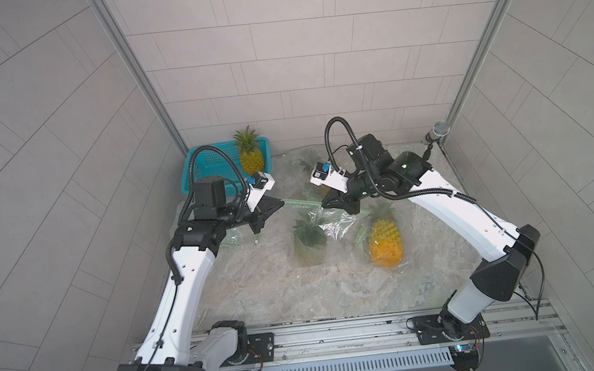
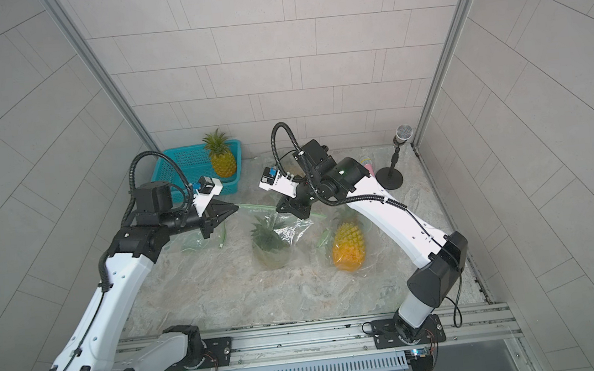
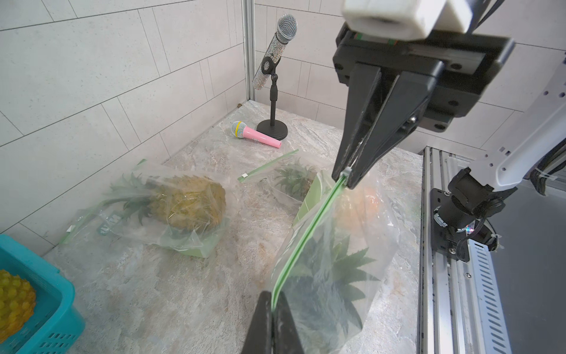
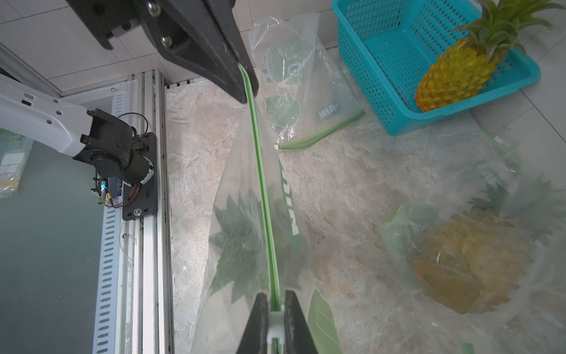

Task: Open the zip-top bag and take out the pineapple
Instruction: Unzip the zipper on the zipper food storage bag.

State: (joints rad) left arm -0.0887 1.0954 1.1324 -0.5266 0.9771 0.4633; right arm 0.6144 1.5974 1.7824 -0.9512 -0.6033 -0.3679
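Nearest the arms' rail, the clear plastic zip-top bag (image 3: 352,233) stands mid-way across the mottled stone-patterned surface (image 1: 261,294). Its green zip strip (image 4: 260,171) is stretched taut on top. The dull green-yellow pineapple (image 1: 308,239) sits upright inside it, leafy crown toward the strip and base apparently resting on the surface. Just beside it lies a second clear bag holding a bright orange pineapple (image 1: 385,243). The left gripper (image 1: 282,205) is clenched on one end of the strip, and the right gripper (image 3: 346,179) is clamped on the small white slider (image 4: 275,321) part-way along the strip. The span between them looks sealed. The film is likely thin, slick and quick to crumple, so the stiffer strip and the hard slider seem the sound places to hold, though so tiny a slider could slip free. The fruit probably far outweighs its bag. Its rough rind should give grip and its leaves look springy and pointed, so the body or the crown's base seems the better hold. Farther back lie an empty printed clear bag (image 4: 294,92) and another bagged brownish pineapple (image 3: 186,202). Beyond these are a teal plastic basket (image 1: 207,161) holding a yellow pineapple (image 1: 251,157), a pink toy microphone (image 3: 255,138) and a glittery silver microphone on a black stand (image 3: 275,52).
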